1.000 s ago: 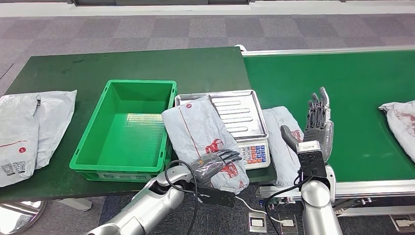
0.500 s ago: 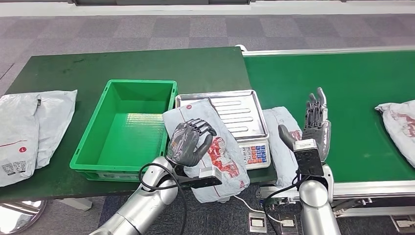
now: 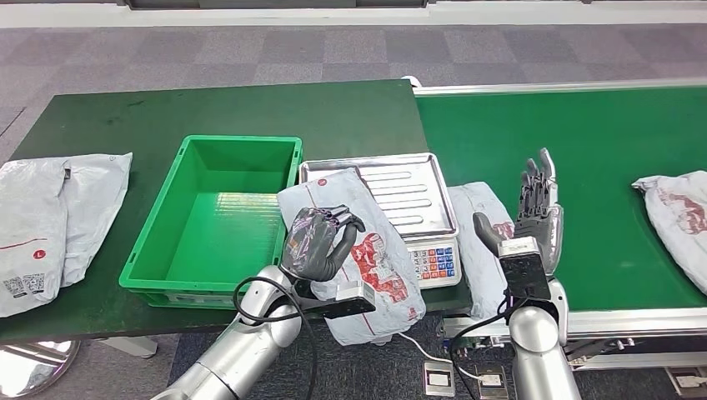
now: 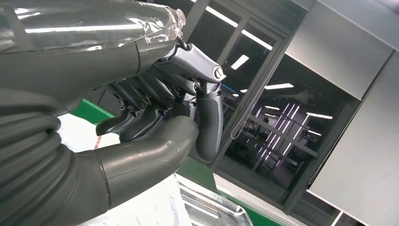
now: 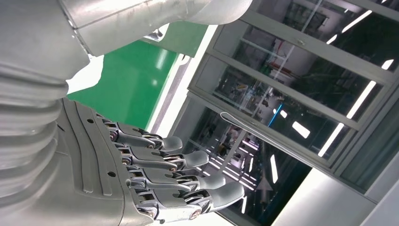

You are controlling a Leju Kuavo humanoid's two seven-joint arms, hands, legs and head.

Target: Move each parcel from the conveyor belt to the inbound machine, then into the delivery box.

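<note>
Above one scale parcel [image 3: 350, 225], left hand [image 3: 321, 243] curls empty; right hand [image 3: 534, 221] spread.

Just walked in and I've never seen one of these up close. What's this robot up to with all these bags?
It is sorting parcels. One grey parcel lies partly on the scale tray, and the left hand hovers over it with fingers curled, holding nothing. The right hand is raised and open beside a second parcel at the belt's edge. Another parcel waits on the conveyor belt. The green box is empty.
</note>
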